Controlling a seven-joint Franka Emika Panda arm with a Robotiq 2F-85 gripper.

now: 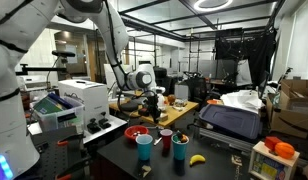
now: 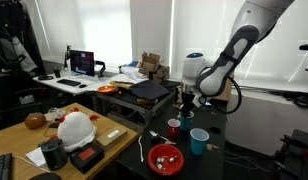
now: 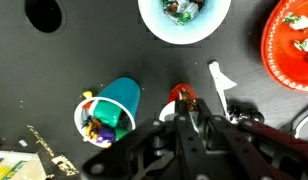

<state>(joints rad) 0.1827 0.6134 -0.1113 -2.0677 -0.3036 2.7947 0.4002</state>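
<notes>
Jaws: my gripper [image 3: 191, 118] comes in from the bottom edge of the wrist view. The fingers look close together, parted only a little. I see a small brown item held between them.

Nearest thing: the red cup [image 3: 181, 94]. Only part of its red side and white rim shows just past my fingertips, touching or nearly touching them in the picture.

Direction from jaws: straight below and a shade far of me. In an exterior view my gripper [image 2: 184, 108] hangs above the red cup [image 2: 174, 128] with clear air between, the cup slightly left of my fingers there.

Axis: the red cup stands upright on the black table [image 3: 54, 70], mouth up, so its long axis runs up toward me. Being round, it favours no side for the jaws, as I judge it.

Left neighbour: a blue cup [image 3: 106, 110] full of coloured bits, near the red cup but apart from it.

Far neighbour: another blue cup [image 3: 184, 36] at the top edge, well apart.

Right neighbours: a white piece [image 3: 219, 88] lying just beside my fingers, its long axis running near to far; beyond it a red dish [image 3: 276, 60] at the right edge.

Crowding: the white piece is the closest thing to the red cup on the right.
</notes>
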